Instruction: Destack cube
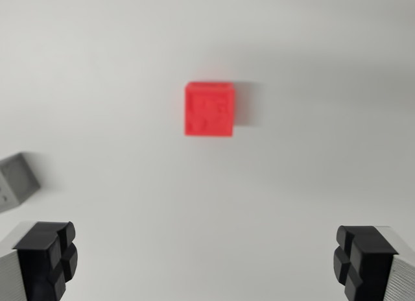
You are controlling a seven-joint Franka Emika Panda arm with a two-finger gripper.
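A red cube (209, 109) is sitting on the white table (305, 67), a little above the middle of the wrist view, blurred, casting a faint shadow toward the wrist view's right. A grey cube (15, 182) is lying at the wrist view's left edge, partly cut off, well apart from the red one. The gripper (209, 262) is hanging with jaws spread wide, nothing between its black fingertips (50, 255), both near the bottom corners.

cube (209, 109) centre, block (16, 181) far left
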